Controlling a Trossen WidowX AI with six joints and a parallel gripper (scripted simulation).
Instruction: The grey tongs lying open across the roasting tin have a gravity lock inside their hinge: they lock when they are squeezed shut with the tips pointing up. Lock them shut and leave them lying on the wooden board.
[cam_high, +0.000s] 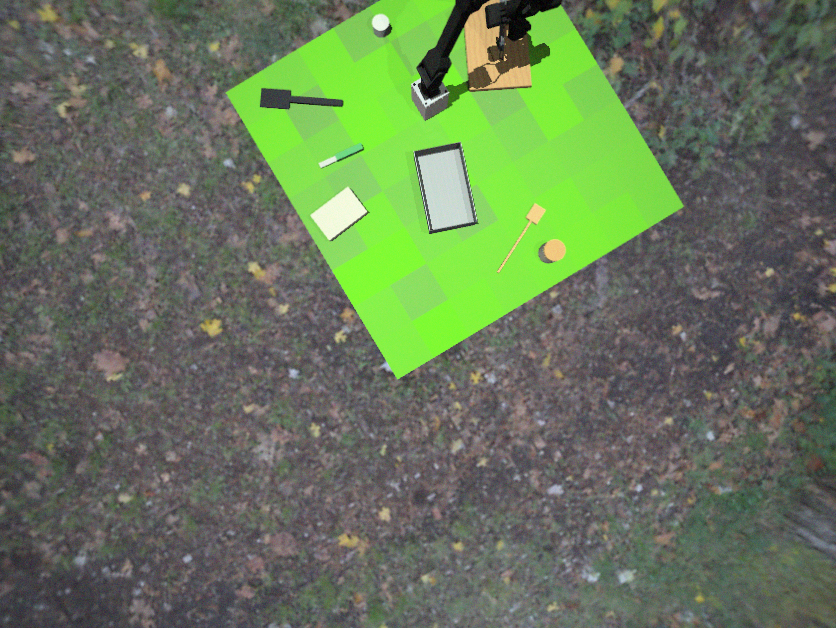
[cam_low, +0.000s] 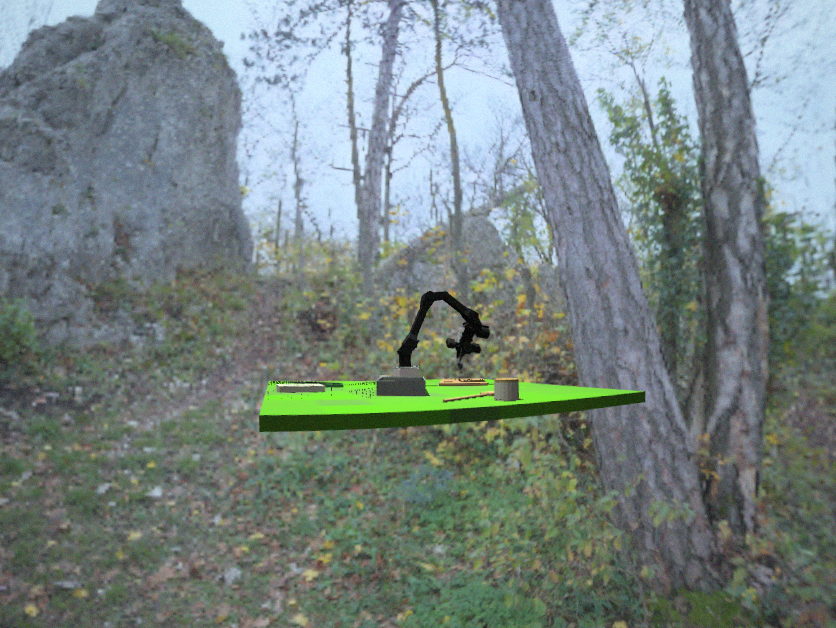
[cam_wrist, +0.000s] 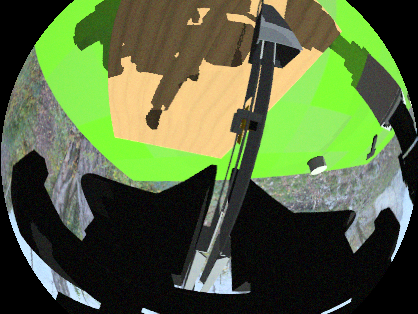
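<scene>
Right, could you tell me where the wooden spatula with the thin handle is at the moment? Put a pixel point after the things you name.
In the top view, the wooden spatula (cam_high: 535, 214) (cam_low: 466, 396) lies right of the roasting tin (cam_high: 446, 187), beside the round orange-topped block (cam_high: 554, 250) (cam_low: 506, 389).

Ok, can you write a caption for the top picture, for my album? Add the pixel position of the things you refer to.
Robot hand (cam_high: 500, 41) (cam_wrist: 244, 122) holds the tongs (cam_high: 500, 48) (cam_wrist: 254, 135) over the wooden board (cam_high: 478, 41) (cam_low: 451, 383) (cam_wrist: 175, 120), beyond the tin (cam_high: 447, 189).

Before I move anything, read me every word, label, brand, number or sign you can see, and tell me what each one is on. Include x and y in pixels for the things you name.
No readable text in any of the three views.
The cream block (cam_high: 339, 213) (cam_low: 300, 388), the green-and-white pen-like item (cam_high: 341, 156) and the wooden board (cam_high: 477, 47) (cam_wrist: 165, 125) show no lettering that I can make out.
Any marking on the arm is too small or dark to read.
</scene>
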